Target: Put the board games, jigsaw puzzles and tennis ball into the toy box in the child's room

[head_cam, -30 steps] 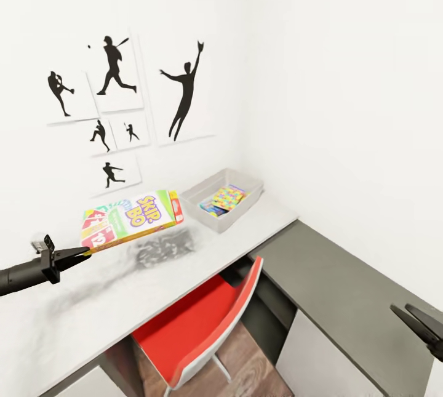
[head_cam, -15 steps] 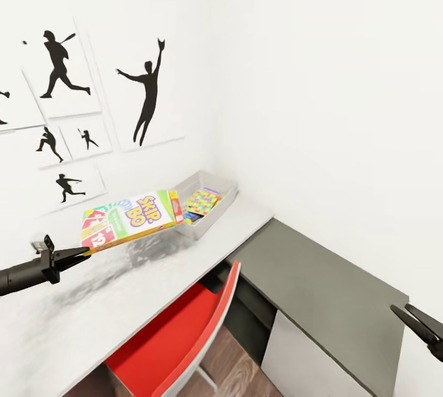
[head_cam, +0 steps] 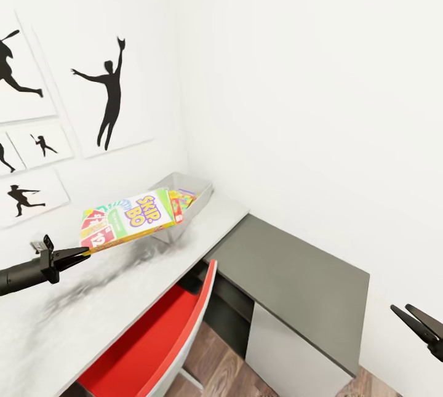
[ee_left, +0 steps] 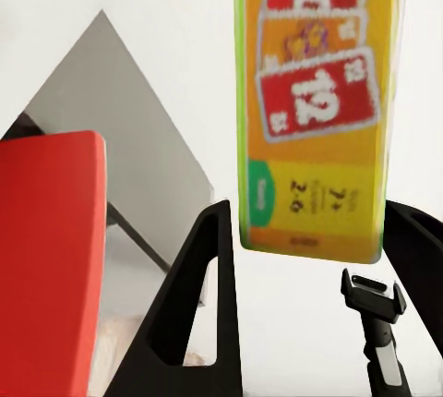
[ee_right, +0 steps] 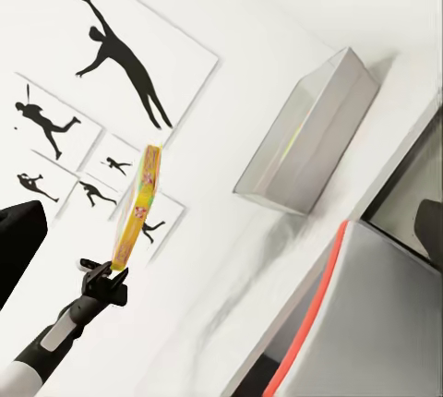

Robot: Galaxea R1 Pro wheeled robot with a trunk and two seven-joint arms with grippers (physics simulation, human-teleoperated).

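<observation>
The camera has turned right since a second ago, while the left gripper (head_cam: 79, 253) still pinches one corner of the Skip-Bo box (head_cam: 130, 219) above the table (head_cam: 92, 298) near the toy box (head_cam: 184, 200); stiff, light, it may swing; the right gripper (head_cam: 413, 318) is spread, empty.

The left gripper (ee_left: 309, 254) has its 2 black fingers (ee_left: 208, 305) closed on the near edge of the Skip-Bo box (ee_left: 318, 106), whose yellow, green-edged face shows red number cards. Beside it lie a red chair (ee_left: 46, 258), the pale table (ee_left: 185, 37) and a dark-grey side desk (ee_left: 120, 111)
</observation>
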